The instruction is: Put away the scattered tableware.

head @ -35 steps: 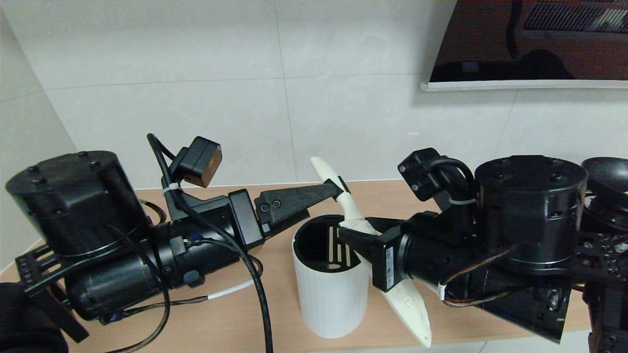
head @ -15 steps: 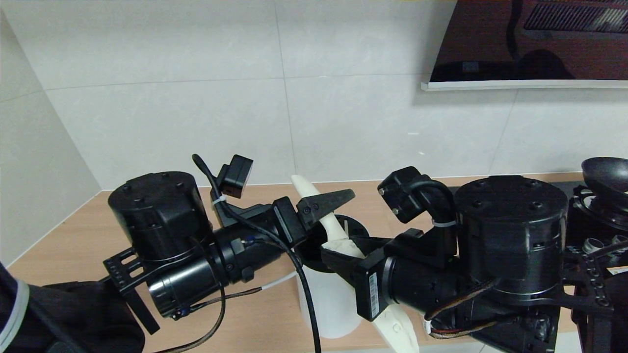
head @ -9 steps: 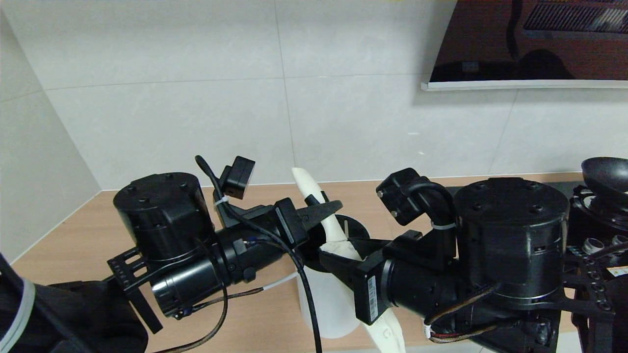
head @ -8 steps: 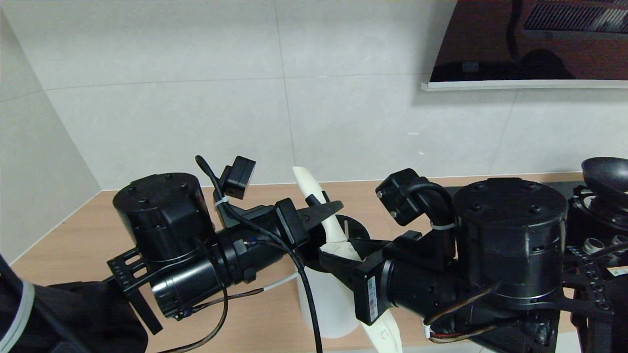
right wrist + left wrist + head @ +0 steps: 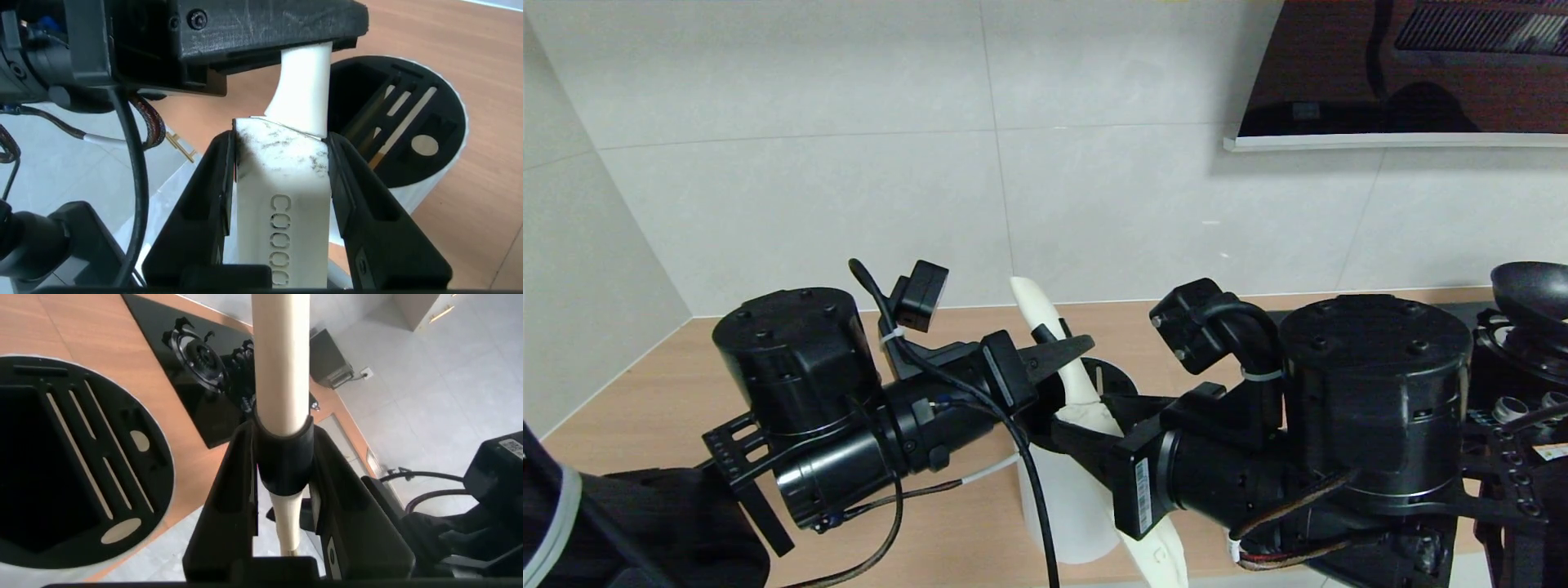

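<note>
A white knife (image 5: 1031, 306) with a cream handle and a black collar stands tilted over a white cylindrical holder (image 5: 1068, 514) with a black slotted top. My left gripper (image 5: 1058, 349) is shut on the handle at the collar (image 5: 282, 453). My right gripper (image 5: 1094, 420) is shut on the white blade (image 5: 282, 192) lower down, beside the holder's rim. The blade's tip hangs past the holder's wall towards the counter's front edge. In the left wrist view the holder's slotted top (image 5: 82, 457) lies beside the handle. The right wrist view shows the holder (image 5: 441, 131) behind the blade.
The holder stands on a wooden counter (image 5: 645, 408) near its front edge. A black hob (image 5: 1515, 400) with a dark pot (image 5: 1531, 290) is at the right. A tiled wall runs close behind, and a dark range hood (image 5: 1405, 65) hangs at the upper right.
One second ago my left gripper stood open beside the handle; it has since shut on it. The right gripper kept its hold on the blade. Little has moved in the last half second.
</note>
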You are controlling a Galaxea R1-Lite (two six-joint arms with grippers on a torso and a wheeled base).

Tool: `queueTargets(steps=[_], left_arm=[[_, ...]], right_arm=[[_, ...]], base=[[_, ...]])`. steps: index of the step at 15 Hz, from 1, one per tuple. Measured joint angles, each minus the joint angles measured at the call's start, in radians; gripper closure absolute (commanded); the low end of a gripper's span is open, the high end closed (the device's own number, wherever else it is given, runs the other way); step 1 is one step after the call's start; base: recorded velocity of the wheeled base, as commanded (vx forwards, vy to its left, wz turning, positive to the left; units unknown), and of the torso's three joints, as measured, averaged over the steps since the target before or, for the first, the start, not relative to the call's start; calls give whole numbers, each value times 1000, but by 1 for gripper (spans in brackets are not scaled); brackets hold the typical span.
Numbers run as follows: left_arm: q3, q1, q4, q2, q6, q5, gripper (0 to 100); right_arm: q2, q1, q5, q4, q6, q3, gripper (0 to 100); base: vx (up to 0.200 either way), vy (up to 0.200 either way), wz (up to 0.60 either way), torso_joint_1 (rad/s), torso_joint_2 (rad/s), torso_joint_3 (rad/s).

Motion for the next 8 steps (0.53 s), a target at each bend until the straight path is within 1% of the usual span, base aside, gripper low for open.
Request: queueTargets(steps=[6,8], left_arm=[[0,0,-1,-8,0,1,100],[-22,0,22,-11,3,21,100]], right_arm=[[-1,-2,0,2,0,1,0],[-10,-16,-1,3,0,4,0]], base=[[0,0,0,0,0,0],[0,0,0,0,0,0]])
